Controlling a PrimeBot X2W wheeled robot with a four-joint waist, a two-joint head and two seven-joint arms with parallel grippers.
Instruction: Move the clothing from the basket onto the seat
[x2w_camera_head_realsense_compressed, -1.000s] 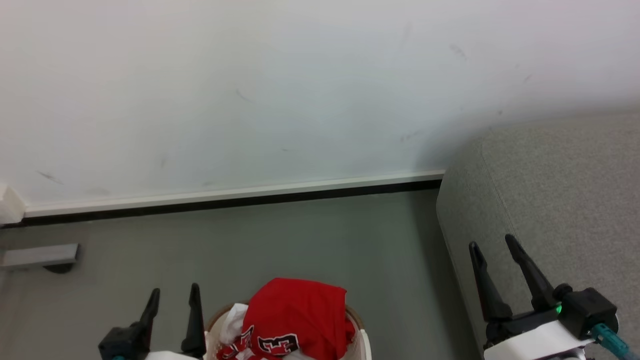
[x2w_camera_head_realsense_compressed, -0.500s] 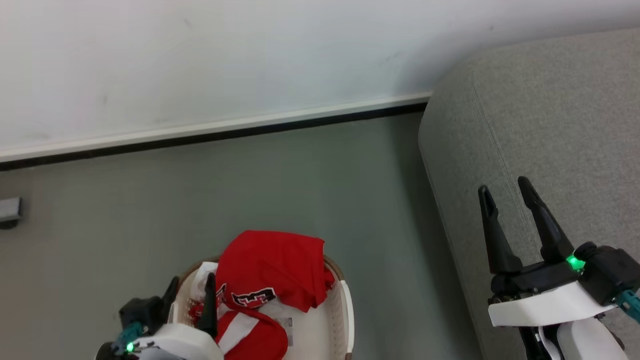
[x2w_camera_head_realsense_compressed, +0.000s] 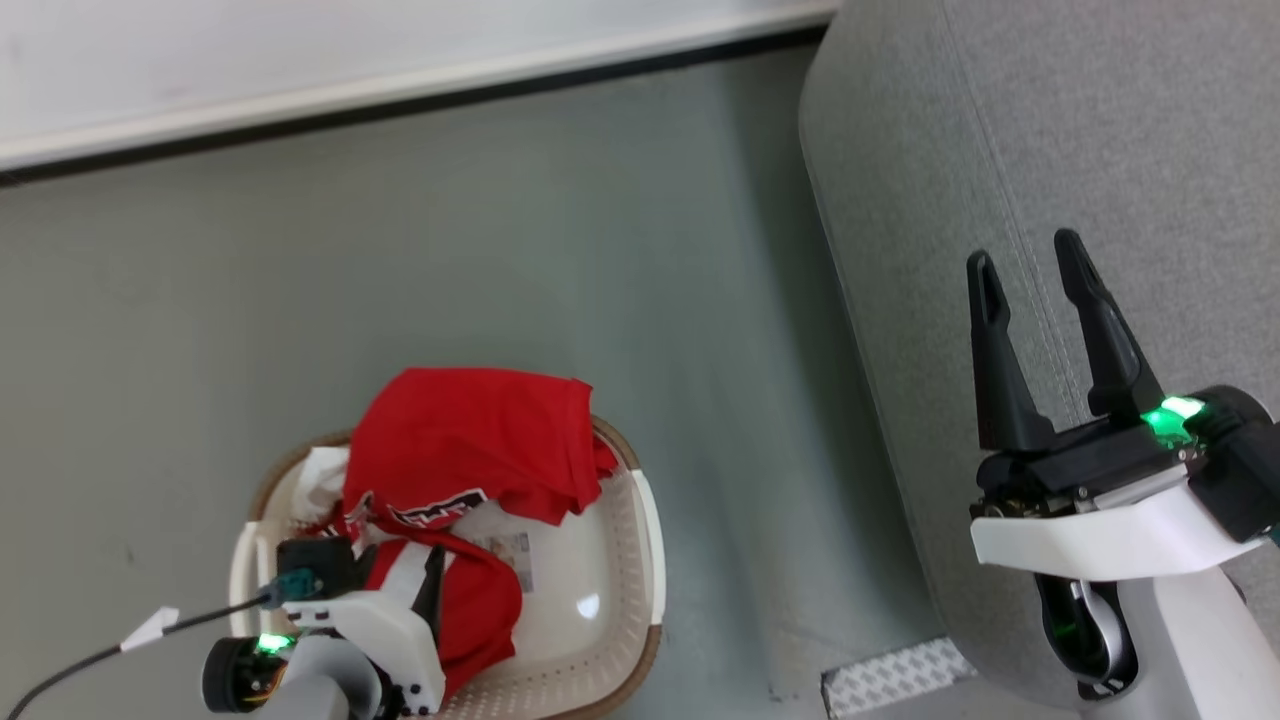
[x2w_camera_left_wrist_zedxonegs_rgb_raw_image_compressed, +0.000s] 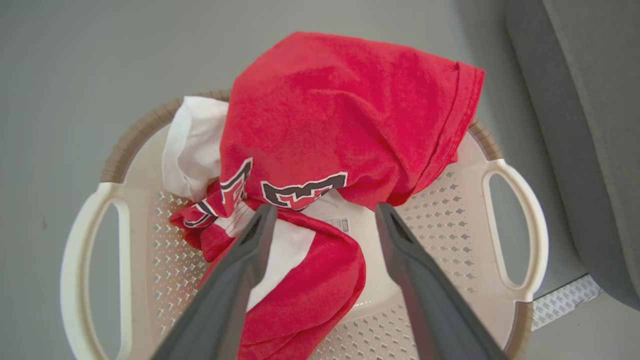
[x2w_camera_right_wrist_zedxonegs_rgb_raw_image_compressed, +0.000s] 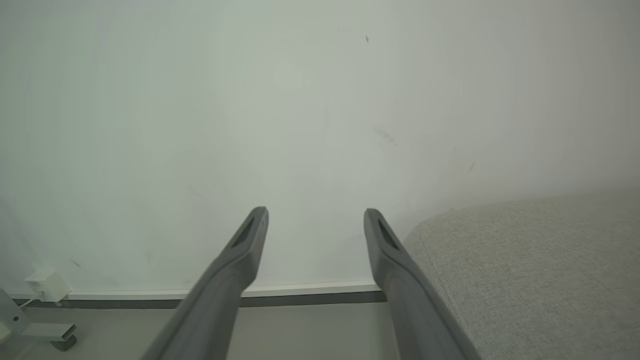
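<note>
The clothing (x2w_camera_left_wrist_zedxonegs_rgb_raw_image_compressed: 340, 115), a heap of red sports jerseys and shorts with white and black lettering plus a small white piece (x2w_camera_left_wrist_zedxonegs_rgb_raw_image_compressed: 192, 145), lies mostly inside the round cream-white perforated plastic laundry basket (x2w_camera_left_wrist_zedxonegs_rgb_raw_image_compressed: 150, 125). The top jersey is draped over the brown far rim, so none of it is on the destination. The left gripper (x2w_camera_left_wrist_zedxonegs_rgb_raw_image_compressed: 325, 207) hangs directly over the heap with its two dark fingers spread and nothing between them. The tips straddle the lettered fold and the striped piece below it, and whether they touch fabric cannot be told. This placement appears chosen so that closing the fingers would pinch a raised fold rather than the basket wall. The basket stands on the grey floor (x2w_camera_head_realsense_compressed: 500, 220), near the large grey fabric-upholstered sofa (x2w_camera_head_realsense_compressed: 1050, 120) but apart from it. The right gripper (x2w_camera_head_realsense_compressed: 1025, 252), also spread and empty, is held over the sofa's rounded edge, probably to keep it out of the left arm's way.
</note>
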